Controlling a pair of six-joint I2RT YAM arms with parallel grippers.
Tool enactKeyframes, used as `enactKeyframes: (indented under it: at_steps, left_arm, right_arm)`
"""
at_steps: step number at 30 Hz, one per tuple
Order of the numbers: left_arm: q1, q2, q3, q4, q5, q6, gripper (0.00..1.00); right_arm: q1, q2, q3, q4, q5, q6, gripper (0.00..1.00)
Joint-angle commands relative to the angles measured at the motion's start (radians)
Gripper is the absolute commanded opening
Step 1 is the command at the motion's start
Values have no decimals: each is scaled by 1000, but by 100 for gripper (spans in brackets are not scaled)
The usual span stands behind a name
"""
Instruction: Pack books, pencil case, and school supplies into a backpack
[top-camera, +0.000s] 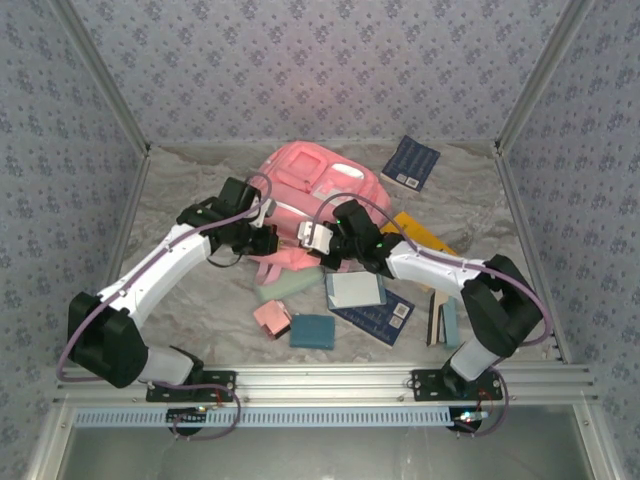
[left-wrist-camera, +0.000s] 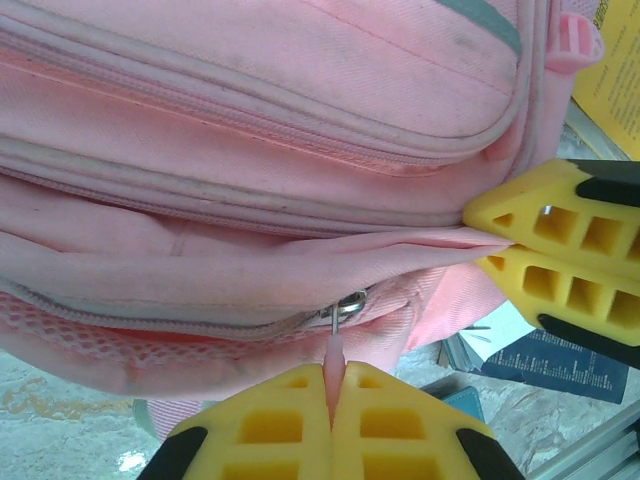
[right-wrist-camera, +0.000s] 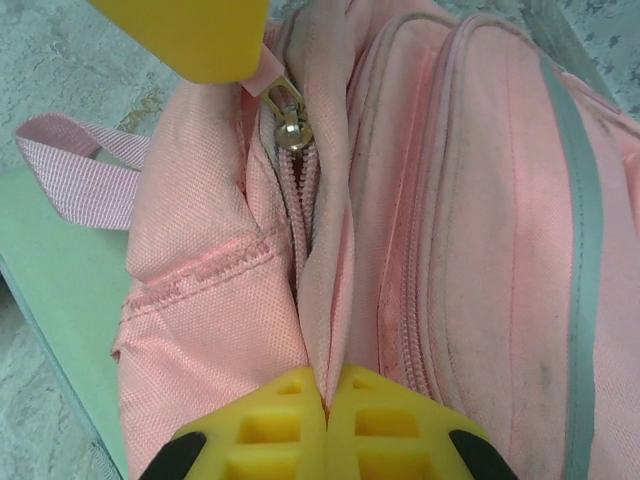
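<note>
The pink backpack lies in the middle of the table. My left gripper is shut on the pink zipper pull at the bag's near edge. My right gripper is shut on a fold of backpack fabric beside the zipper slider. From above, the left gripper and right gripper meet at the bag's front. Near them lie the mint pencil case, a white-and-blue book, a navy book, a yellow book, and another navy book farther back.
A pink boxy piece, a dark teal block and a thin teal-and-black slab lie near the front rail. Patterned walls close in the table on three sides. A pink strap lies over the pencil case.
</note>
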Motion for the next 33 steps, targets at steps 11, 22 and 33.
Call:
enactKeyframes:
  at_steps: [11, 22, 33]
  left_arm:
    - [9, 27, 14, -41, -162, 1, 0]
    - [116, 34, -24, 1, -133, -38, 0]
    - [177, 79, -17, 26, -95, -66, 0]
  right_arm:
    - [-44, -122, -34, -37, 6, -20, 0]
    - [-69, -162, -67, -49, -4, -39, 0]
    - [-92, -171, -86, -26, 3, -39, 0]
